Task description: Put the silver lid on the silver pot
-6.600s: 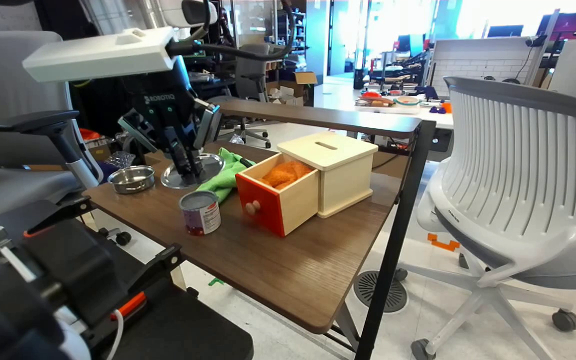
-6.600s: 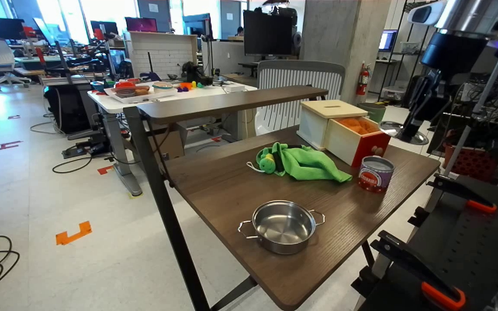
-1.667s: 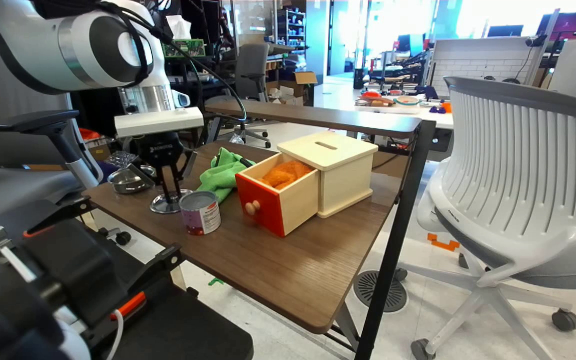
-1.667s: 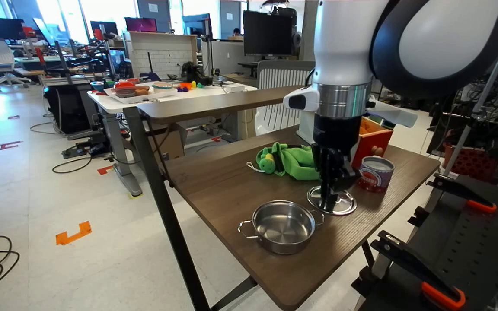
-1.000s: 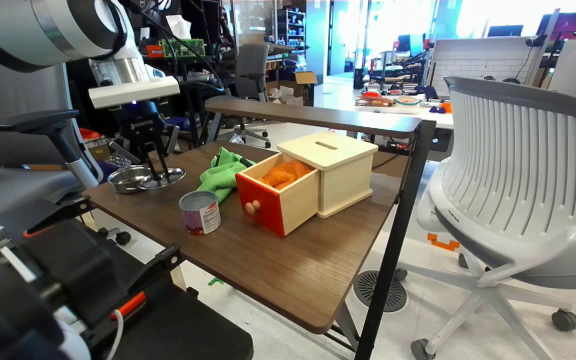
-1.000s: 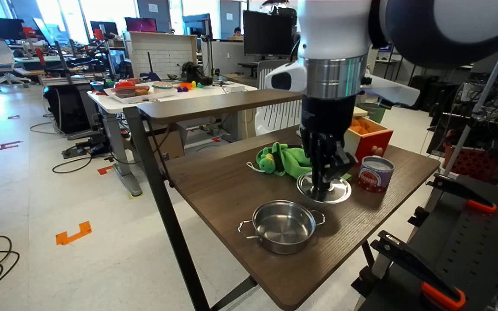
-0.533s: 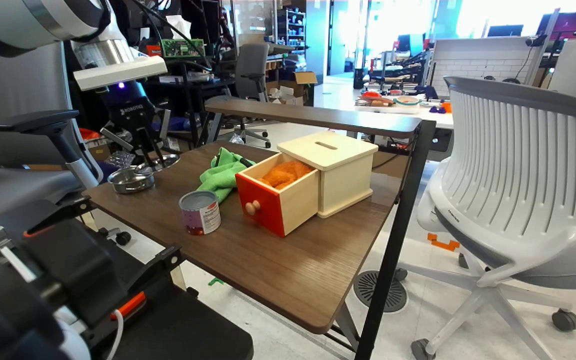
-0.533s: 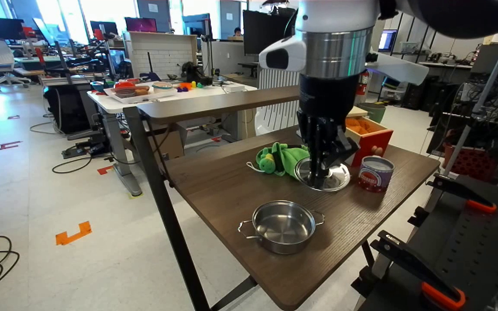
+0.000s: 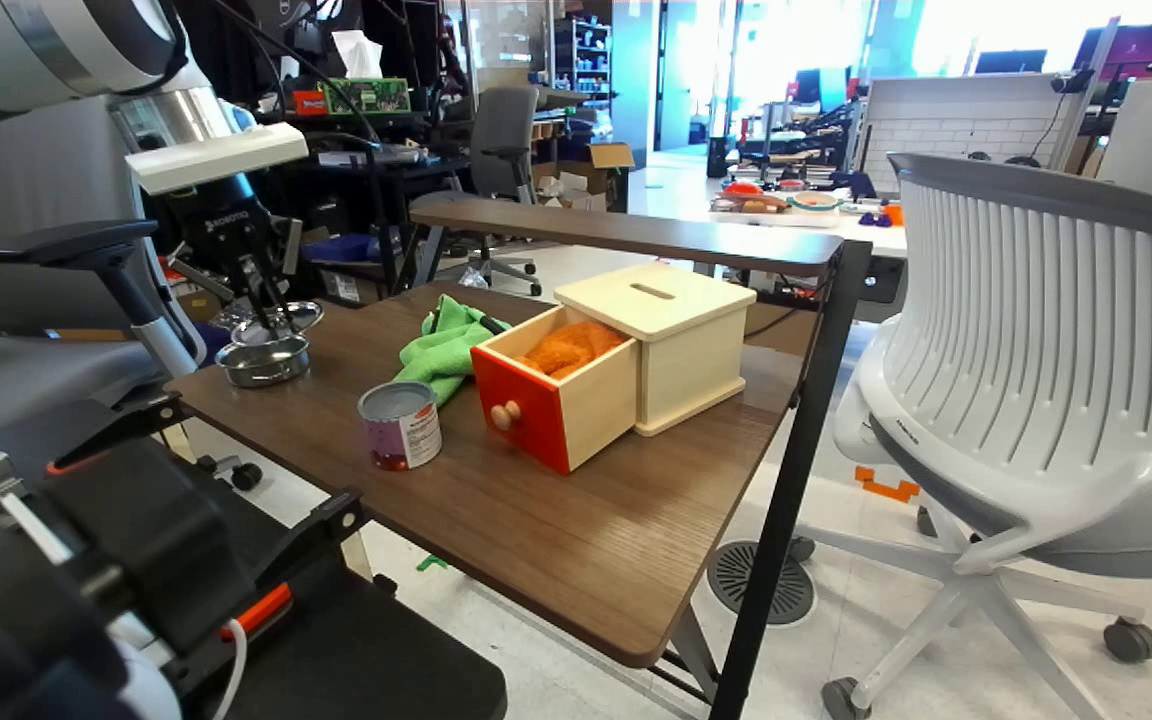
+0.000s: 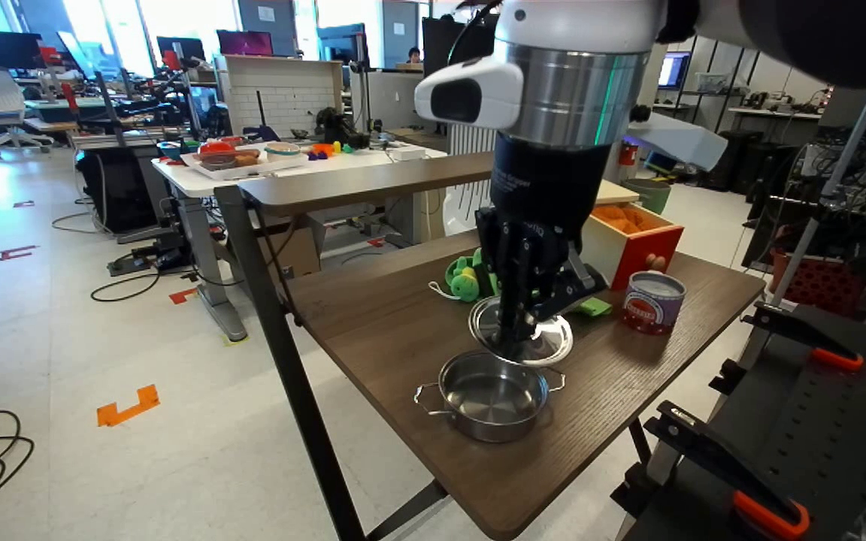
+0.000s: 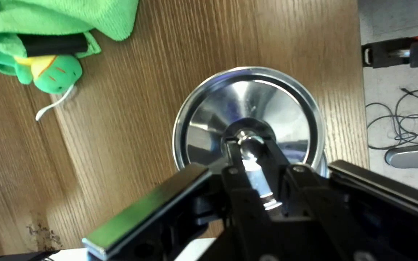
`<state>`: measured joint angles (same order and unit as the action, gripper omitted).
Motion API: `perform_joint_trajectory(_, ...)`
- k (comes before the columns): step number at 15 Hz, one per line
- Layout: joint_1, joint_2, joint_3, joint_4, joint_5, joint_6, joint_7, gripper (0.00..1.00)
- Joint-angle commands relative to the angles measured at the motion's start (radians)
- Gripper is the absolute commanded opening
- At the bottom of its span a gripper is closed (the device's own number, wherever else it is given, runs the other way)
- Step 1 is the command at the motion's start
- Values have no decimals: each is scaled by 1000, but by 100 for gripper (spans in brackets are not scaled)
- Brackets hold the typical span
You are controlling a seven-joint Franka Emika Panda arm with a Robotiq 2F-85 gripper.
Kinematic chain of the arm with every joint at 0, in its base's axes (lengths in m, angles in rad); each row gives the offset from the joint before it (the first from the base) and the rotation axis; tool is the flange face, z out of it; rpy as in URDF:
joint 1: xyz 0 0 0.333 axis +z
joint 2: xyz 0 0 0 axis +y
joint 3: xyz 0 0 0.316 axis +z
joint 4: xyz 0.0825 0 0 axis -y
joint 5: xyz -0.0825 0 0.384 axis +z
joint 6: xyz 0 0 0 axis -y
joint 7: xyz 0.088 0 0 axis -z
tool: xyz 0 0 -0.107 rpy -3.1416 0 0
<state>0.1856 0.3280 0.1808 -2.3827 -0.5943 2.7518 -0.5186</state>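
shifted leftward in both exterior views since the earlier frame, the robot arm (image 10: 576, 98) has been brought nearer the silver pot (image 10: 495, 428), and the silver lid (image 10: 552, 342) has been carried along with it. of the task as a whole, the pick-up can be judged done and the carry nearly so; the levelling, the lowering and the release are left. the arm is angled down from the top of the frame in both exterior views; in an exterior view a lean is shown by the tipped white bar (image 9: 216, 158) at upper left. the brown counter (image 10: 373, 315) is spread across the middle of the frame; on it, just right of centre in an exterior view, a wooden box (image 9: 696, 365) is stood with its red-fronted drawer (image 9: 536, 430) pulled out. the black pincer (image 11: 250, 142) is clamped onto the lid. the pot is stood upright, its mouth uncovered, at lower centre in an exterior view. the lid is held tilted, just to the upper right of the pot's mouth; a gap seems to be left, though contact cannot be ruled out. in the wrist view, at mid-frame, its knob (image 11: 251, 146) is pinched between the fingertips (image 11: 235, 156).
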Motion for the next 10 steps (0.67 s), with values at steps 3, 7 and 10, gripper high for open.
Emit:
perform_joint_trajectory(3,-47,74,57,25,66,50,-146,5)
perform_joint_trajectory(7,-51,106,75,42,118,37,-218,5)
perform_joint_trajectory(10,-45,120,79,63,144,29,-251,5)
